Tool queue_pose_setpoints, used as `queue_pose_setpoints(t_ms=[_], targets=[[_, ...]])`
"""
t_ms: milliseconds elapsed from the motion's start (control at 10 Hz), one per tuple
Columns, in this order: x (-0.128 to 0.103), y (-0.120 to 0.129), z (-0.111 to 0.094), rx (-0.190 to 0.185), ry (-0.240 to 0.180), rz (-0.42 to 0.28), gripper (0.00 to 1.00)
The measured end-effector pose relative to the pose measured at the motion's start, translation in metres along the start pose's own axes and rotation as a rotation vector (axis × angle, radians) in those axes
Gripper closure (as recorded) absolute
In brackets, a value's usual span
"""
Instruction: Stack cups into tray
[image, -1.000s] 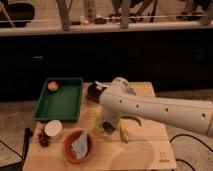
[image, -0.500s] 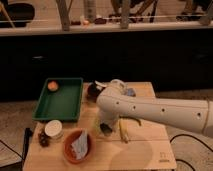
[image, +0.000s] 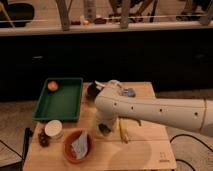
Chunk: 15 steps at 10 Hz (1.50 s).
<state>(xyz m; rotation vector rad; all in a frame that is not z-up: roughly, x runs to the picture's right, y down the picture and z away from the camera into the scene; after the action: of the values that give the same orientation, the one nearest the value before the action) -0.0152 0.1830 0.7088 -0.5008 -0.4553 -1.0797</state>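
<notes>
Tray, far left on the table: same spot as a second ago. No cup in it, only a small orange round thing in its far-left corner. Just in front of the tray is the white round container. It is not a cup, and it is unmoved. Right of that is the orange bowl with a crumpled pale wrapper inside, also unmoved. The maroon bowl sits just off the tray's far-right corner, partly behind the arm.

Change: the arm has slid a little left and lower over the last second. Its rounded end is now nearer the tray's right side. The gripper hangs down from it near the table's middle, just right of the orange bowl and well above the wood. Nothing else has shifted. My read: still the pick-up step, no stacking done, nothing carried to the tray yet.

Jaws: cannot tell whether spread or pressed together. They point down under the wrist casing. A small dark shape at the gripper is part of my own wrist. I cannot pick out the green cup anywhere; it may be hidden by the arm. Right of the gripper a thin yellow thing lies on the wood, apart from it.
</notes>
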Motion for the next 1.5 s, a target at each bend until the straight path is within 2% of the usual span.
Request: queue_pose_setpoints(t_ms=[200,300,500,800,1000,1500], targets=[[-0.008,-0.021,-0.001,0.003,0.003,-0.008,0.99],[-0.008,-0.021,-0.002,-0.001,0.006,-0.005,0.99],[-0.005,-0.014,-0.009,0.0,0.01,-0.001,0.99],[0.0,0.007,-0.033,0.004,0.028,0.01,0.99],[0.0,0.008,-0.044,0.006,0.043,0.009,0.99],[0.007,-0.002,-0.055,0.0,0.064,-0.001,0.99]])
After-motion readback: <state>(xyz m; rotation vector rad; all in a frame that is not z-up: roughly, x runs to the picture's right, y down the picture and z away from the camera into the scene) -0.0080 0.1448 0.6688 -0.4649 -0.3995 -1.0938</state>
